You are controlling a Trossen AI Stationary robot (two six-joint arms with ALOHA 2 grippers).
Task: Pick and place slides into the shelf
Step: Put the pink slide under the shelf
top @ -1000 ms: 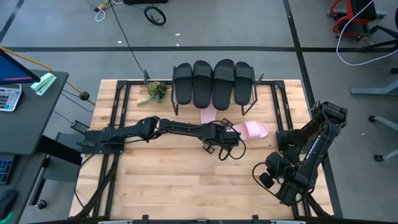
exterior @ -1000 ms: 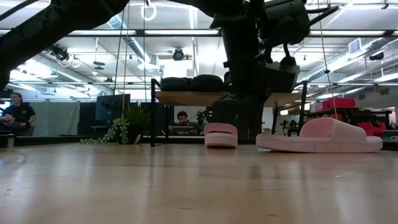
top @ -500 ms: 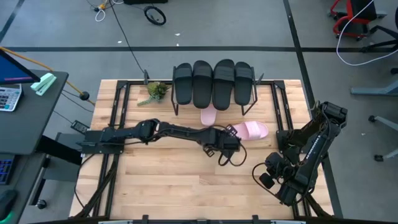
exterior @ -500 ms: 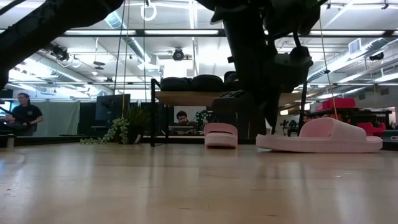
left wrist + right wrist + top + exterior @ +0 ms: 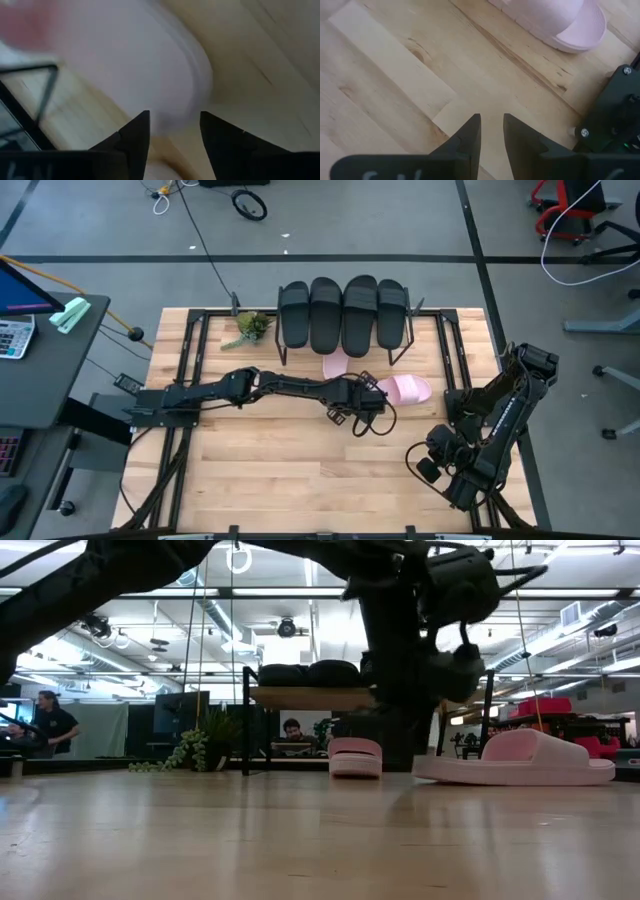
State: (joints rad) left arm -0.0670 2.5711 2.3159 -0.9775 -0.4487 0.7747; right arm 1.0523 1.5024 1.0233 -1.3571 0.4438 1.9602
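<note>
A small green potted plant stands at the far left of the pale, slatted wooden tabletop, just beside the low shelf of light plank and thin black metal legs. Four black rubber slides, smooth and wide-strapped, lie side by side across the shelf top, filling it. Under the shelf's front edge a pale pink rubber slide pokes out onto the table; the low view shows it end-on, standing flat between the legs.

The dark left arm stretches from the table's left side to the middle, and the left gripper hangs over the heel end of the second pale pink slide, which lies flat on the wood just right of the shelf's front. In the left wrist view its two dark fingers stand parted with the slide's rounded matte edge right ahead of them, nothing held between. Compared with half a second ago, the gripper has opened its fingers.

The right gripper waits folded at the table's right front corner, fingers slightly apart, empty, unmoved.
</note>
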